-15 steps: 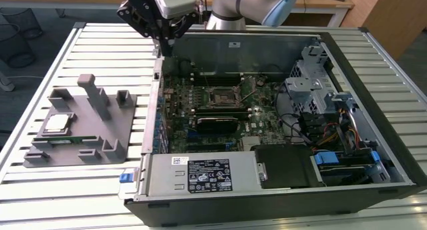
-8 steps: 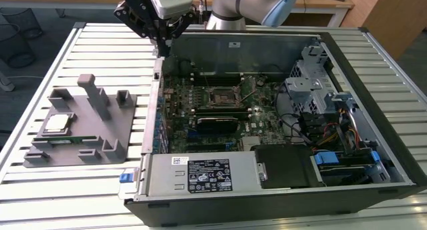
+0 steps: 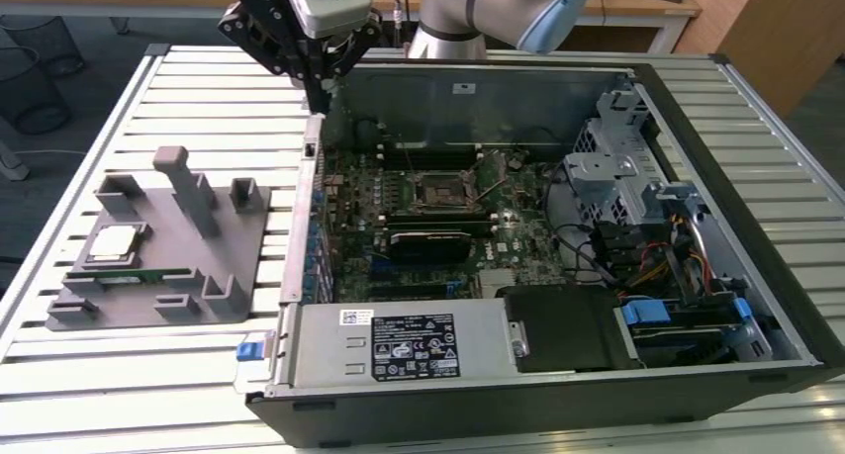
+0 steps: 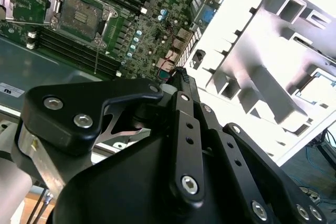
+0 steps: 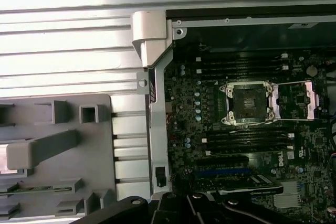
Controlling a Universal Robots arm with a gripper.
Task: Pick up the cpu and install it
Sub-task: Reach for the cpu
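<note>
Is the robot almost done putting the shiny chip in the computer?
Not yet. The socket stands open and empty. The cpu lies on the grey holder beside the computer case. The pincer hovers over the case's wall, away from the cpu. Picking up and installing are both left.

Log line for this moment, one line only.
gripper: shut, empty, above case corner | cpu: on grey holder | socket: open, empty

cpu [image 3: 111, 242] seemingly clear above, grey posts [image 3: 185, 182] beside
</note>
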